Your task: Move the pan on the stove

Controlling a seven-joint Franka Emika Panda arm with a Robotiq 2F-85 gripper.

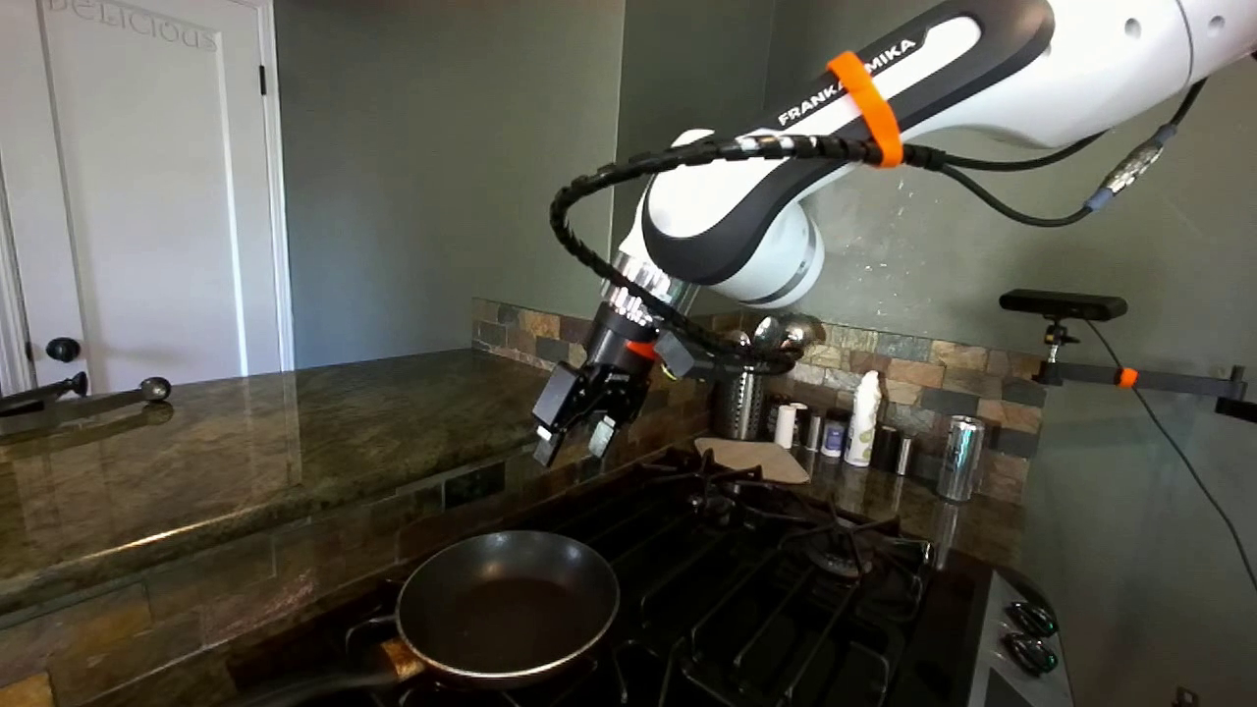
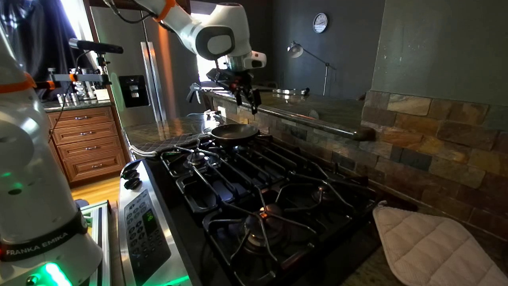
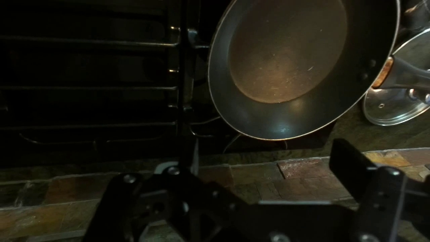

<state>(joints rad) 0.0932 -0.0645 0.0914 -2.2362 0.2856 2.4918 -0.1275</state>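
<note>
The pan (image 1: 508,619) rests on the burner at one end of the stove (image 1: 766,614). It is upright, with a dark brown inside and a thin shiny rim. It also shows at the far end of the stove (image 2: 260,190) in an exterior view (image 2: 234,133). In the wrist view the pan (image 3: 289,67) fills the upper right, and its dark handle (image 3: 410,73) points right, past the stove edge. My gripper (image 1: 573,447) is open and empty, above the pan and apart from it. In the wrist view its fingers (image 3: 265,156) stand wide apart below the pan's rim.
A glass lid (image 3: 393,106) lies under the pan's handle. A raised stone counter (image 1: 295,432) with a tiled wall runs along the stove's back. A potholder (image 2: 440,242), a utensil holder (image 1: 741,405), small bottles and a steel canister (image 1: 960,459) stand at the opposite end.
</note>
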